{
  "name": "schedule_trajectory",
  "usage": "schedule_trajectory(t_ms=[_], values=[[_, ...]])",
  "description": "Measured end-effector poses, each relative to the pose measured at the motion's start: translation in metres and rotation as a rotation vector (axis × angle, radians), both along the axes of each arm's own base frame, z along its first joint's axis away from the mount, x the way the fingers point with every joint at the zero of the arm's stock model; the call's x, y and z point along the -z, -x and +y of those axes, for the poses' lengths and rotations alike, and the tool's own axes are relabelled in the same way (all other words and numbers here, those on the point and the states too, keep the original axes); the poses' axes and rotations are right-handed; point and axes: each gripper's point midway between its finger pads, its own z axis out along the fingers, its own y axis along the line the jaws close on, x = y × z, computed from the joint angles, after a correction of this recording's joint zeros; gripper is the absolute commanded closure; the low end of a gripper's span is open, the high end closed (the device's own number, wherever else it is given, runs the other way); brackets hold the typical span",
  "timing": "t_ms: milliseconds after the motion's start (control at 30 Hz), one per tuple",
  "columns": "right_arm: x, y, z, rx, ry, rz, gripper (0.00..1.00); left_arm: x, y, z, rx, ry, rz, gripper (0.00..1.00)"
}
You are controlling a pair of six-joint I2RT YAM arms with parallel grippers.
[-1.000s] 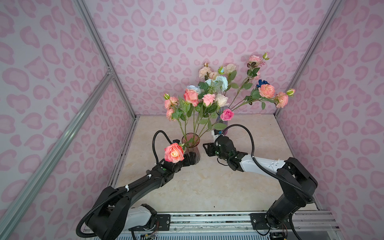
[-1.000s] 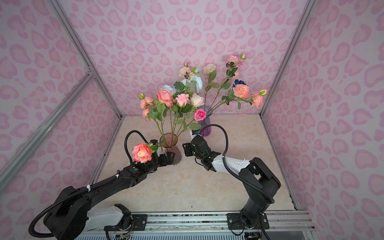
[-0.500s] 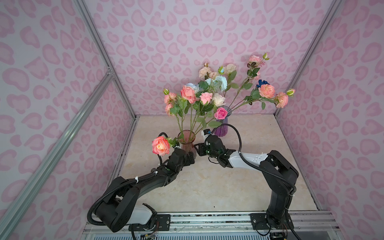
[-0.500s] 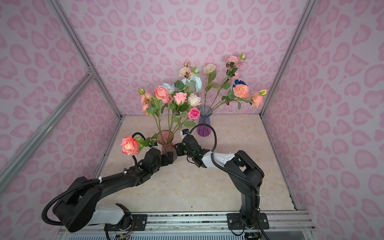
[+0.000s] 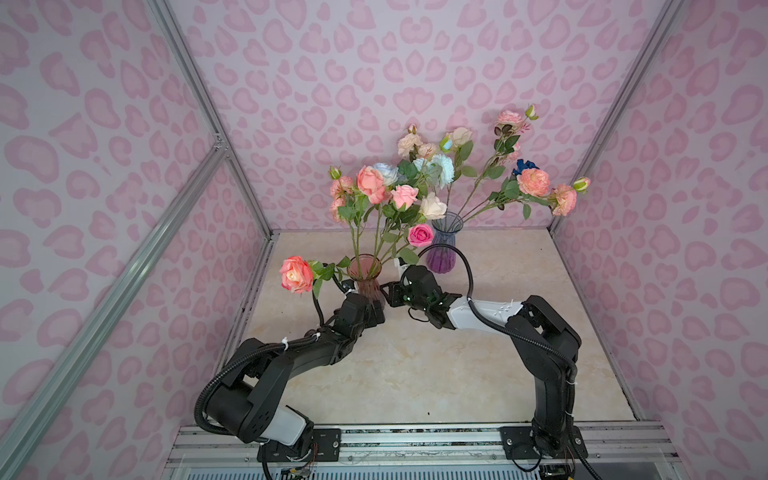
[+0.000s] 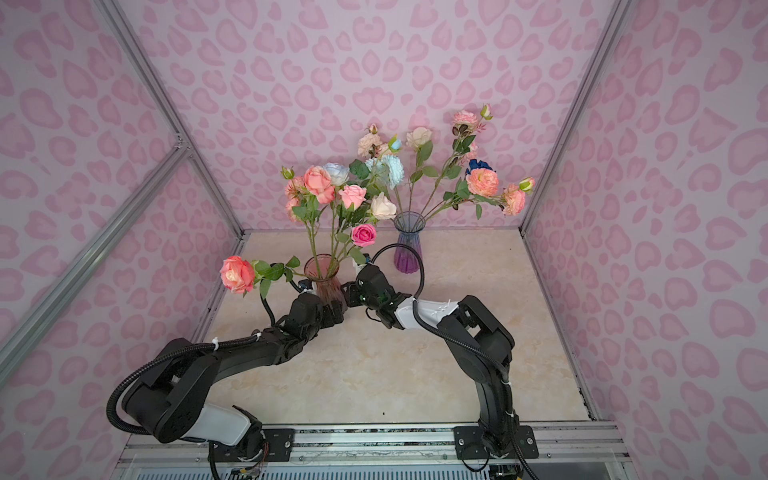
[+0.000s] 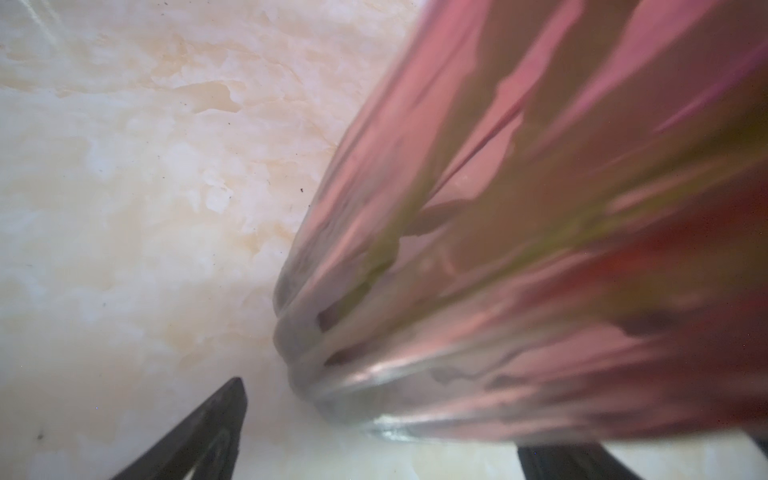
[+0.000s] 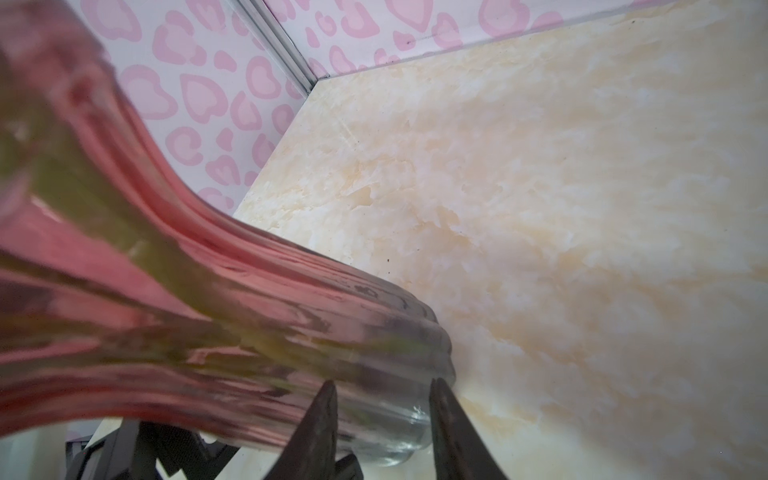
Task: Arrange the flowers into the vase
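While most flowers (image 5: 405, 195) stand in the pink vase (image 5: 365, 275) and far purple vase (image 5: 444, 258), the wide-open left hand (image 7: 379, 415) and half-closed right hand (image 8: 381, 388), grip unclear, flank the pink vase's foot, likely steadying it before righting the left-drooping peach rose (image 5: 296, 274).

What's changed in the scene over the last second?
The ribbed pink glass vase moved leftward in both top views with its flowers, and the leaning peach rose swung left too. The right tool travelled left with it, at its base opposite the open left tool. The purple glass vase stayed put.
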Motion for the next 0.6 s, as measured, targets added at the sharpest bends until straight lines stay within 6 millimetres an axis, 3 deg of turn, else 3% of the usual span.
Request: schedule_trajectory(t_ms=[267,600], values=[[-0.008,0.011,-0.016,0.009,0.009,-0.008,0.62,0.003,-0.026,-0.014,0.088,0.009,-0.001,0.03],[-0.011,0.014,-0.051,0.071,0.042,-0.026,0.62,0.003,-0.033,-0.044,0.228,0.061,0.008,0.05]])
